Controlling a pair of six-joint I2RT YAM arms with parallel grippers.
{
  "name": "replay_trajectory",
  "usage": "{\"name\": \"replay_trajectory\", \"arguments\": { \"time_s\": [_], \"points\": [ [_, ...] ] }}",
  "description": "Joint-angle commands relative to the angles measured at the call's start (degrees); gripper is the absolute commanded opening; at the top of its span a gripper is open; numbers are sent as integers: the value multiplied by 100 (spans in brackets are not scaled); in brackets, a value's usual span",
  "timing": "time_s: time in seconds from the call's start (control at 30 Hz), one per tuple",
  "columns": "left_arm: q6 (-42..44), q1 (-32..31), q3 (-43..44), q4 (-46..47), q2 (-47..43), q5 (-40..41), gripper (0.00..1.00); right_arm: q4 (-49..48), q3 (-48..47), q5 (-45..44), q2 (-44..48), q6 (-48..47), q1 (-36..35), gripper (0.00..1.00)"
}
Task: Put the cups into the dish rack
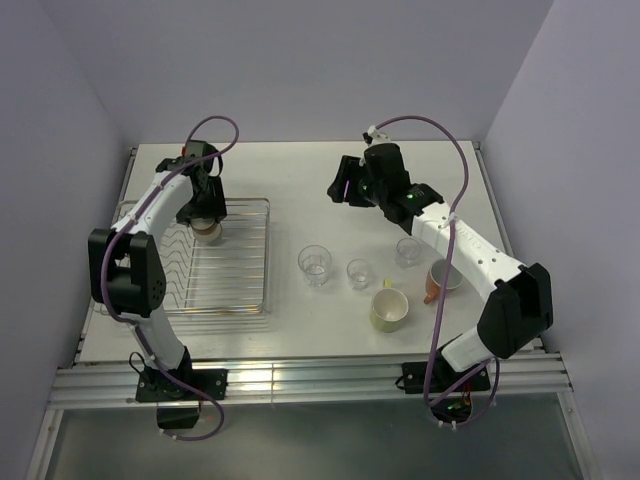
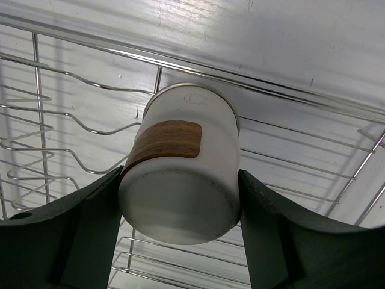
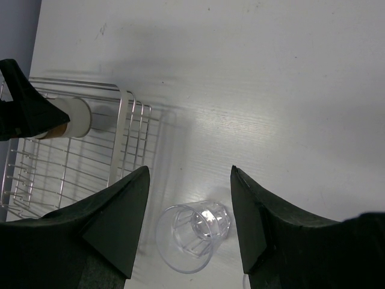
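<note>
Five cups stand on the table [image 1: 300, 170] off to the right of your left gripper [image 1: 207, 222], all outside the dish rack [image 1: 268, 255]: three clear tumblers [image 1: 315, 264], a yellow-green mug [image 1: 389, 310] and a salmon mug [image 1: 440, 280]. The sixth, the brown-and-cream cup [image 2: 180, 174], is clamped between your left fingers [image 2: 60, 241], one pad against each side of its wall, its closed end toward the wrist camera. It hangs over the far end of the rack. The far rail [image 2: 271, 87] runs just beyond the cup, and the wavy dividers [image 2: 60, 129] spread out to its left. To its right the rack floor is plain straight wire, with open room before the side rail. Whether the cup touches any wire, you cannot tell.

Your right gripper [image 3: 189, 174] is partly open and holds nothing, raised over bare table. In its wrist view one of the clear tumblers [image 3: 192, 235] sits below the gap between the fingers, touching neither. The rack's side edge lies to the left of those fingers, near the tumbler but apart from it. Ahead of the fingertips the table is bare.
</note>
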State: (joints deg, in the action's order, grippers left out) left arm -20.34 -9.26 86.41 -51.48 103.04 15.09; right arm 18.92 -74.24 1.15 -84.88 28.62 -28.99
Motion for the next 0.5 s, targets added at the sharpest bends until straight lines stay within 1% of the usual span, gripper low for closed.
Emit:
{"name": "replay_trajectory", "arguments": {
  "time_s": [0.0, 0.13, 0.17, 0.2, 0.3, 0.47],
  "points": [
    [83, 47, -19, 174, 5, -50, 9, -46, -267, 26, -72, -94, 34, 64],
    [74, 47, -19, 191, 40, -41, 16, -46, -267, 26, -90, -85, 34, 64],
    [65, 47, -10, 191, 58, -33, 21, -55, -275, 35, -90, -85, 25, 64],
    [56, 47, -2, 191, 67, -50, 23, -46, -276, 43, -107, -85, 25, 64],
    [65, 56, 33, 183, 119, -50, 25, -37, -293, 43, -143, -76, 34, 64],
    [39, 56, 42, 191, 207, -15, 27, -29, -302, 43, -187, -85, 25, 64]
  ]
}}
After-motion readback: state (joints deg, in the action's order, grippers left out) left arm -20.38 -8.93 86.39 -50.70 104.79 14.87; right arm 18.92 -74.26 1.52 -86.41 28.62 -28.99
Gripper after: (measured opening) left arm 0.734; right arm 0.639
